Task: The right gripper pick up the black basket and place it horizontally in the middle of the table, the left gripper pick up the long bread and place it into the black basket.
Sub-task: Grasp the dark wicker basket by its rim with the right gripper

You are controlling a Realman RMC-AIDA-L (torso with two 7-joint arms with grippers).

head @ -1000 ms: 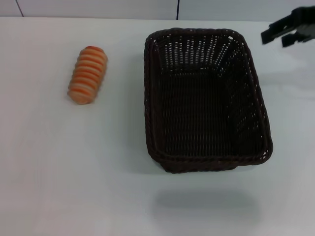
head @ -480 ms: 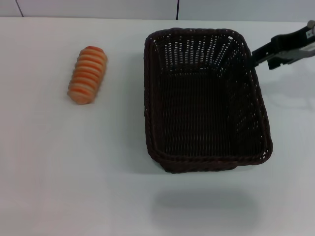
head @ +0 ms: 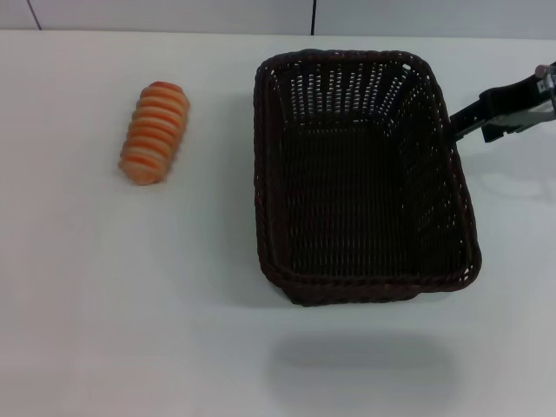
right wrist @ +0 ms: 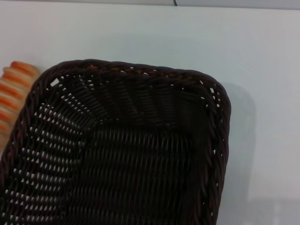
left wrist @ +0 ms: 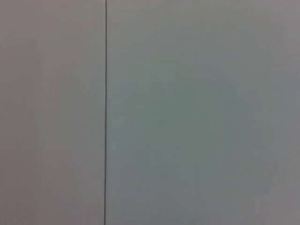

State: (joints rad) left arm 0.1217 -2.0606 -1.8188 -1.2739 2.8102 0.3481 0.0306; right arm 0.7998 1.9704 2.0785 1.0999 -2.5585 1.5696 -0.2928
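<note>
The black basket stands lengthwise on the white table, right of centre, with nothing in it. The long bread, orange-tan and ribbed, lies on the table to the basket's left. My right gripper reaches in from the right edge, open, with its front fingertip at the basket's right rim near the far corner. The right wrist view looks down on a corner of the black basket, and an end of the long bread shows past its rim. The left gripper is out of view.
A wall with a dark vertical seam runs along the table's far edge. The left wrist view holds only a plain grey surface with a thin dark line.
My right gripper has come down and leftward from the far right corner to the basket's right rim. The basket and the bread have not moved.
</note>
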